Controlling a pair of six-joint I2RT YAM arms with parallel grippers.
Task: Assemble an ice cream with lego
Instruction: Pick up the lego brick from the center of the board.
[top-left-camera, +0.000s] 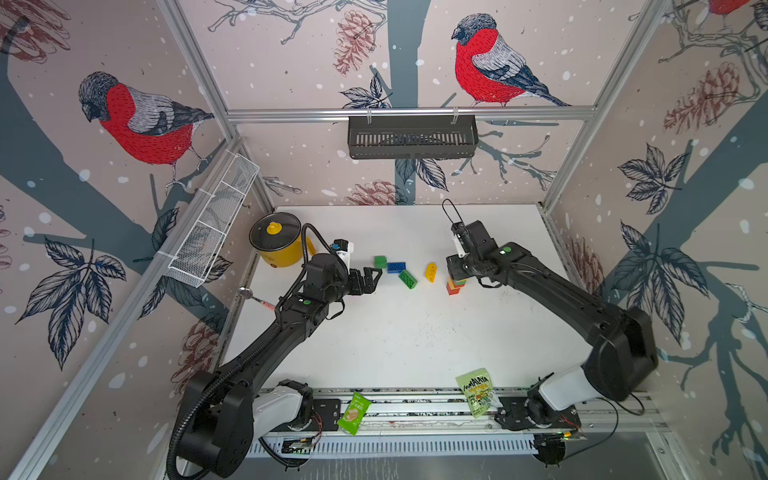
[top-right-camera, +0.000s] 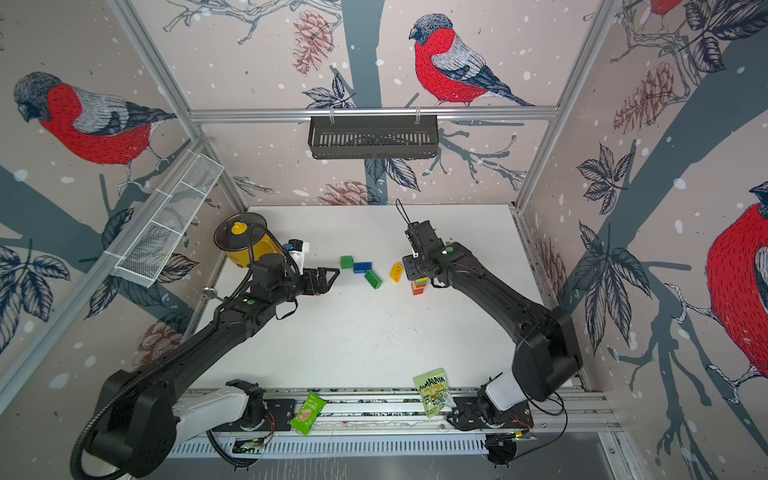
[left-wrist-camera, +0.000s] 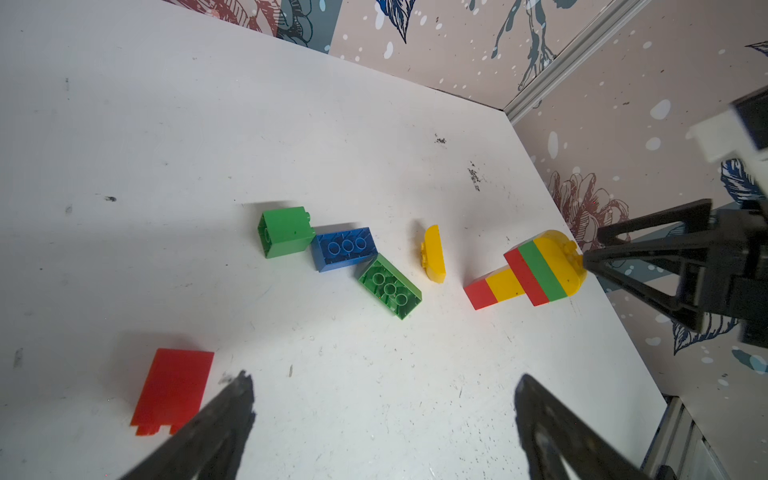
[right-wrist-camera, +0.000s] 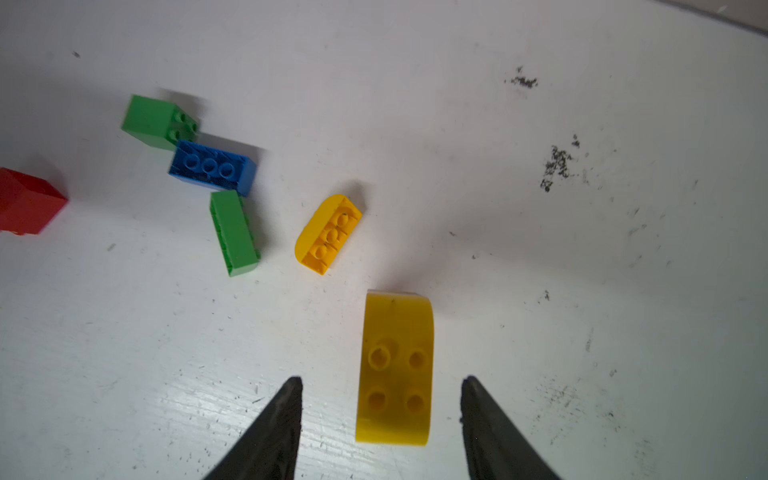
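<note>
- Lego stack (top-left-camera: 454, 287) (top-right-camera: 418, 287) (narrow red foot, yellow, then wider red, green and a yellow dome) stands upright in both top views. The right gripper (top-left-camera: 456, 272) is straight above it. Loose bricks (top-left-camera: 399, 270) lie beside the stack, on the side toward the left gripper (top-left-camera: 372, 279), which hangs beyond them, well apart from the stack.
- Left wrist view: the left gripper's (left-wrist-camera: 384, 382) jaws gape wide with nothing between them, and a red brick (left-wrist-camera: 172, 390) lies just by one finger. The right gripper's two fingers reach the stack's dome; from here I cannot tell whether they touch it.
- Right wrist view: the domed yellow cap (right-wrist-camera: 395, 370) tops the stack between the right gripper's fingers (right-wrist-camera: 291, 415). They stand parted with bare table showing on both sides, gripping nothing. A spare yellow half-round (right-wrist-camera: 328, 235) lies just beyond the stack.
- To my eye the step is letting go of the cap and getting clear. The stack looks top-heavy on its narrow foot. I'd lift straight up with the jaws wide, and make no sideways swing until the tips are above the studs (one brush could topple it).
</note>
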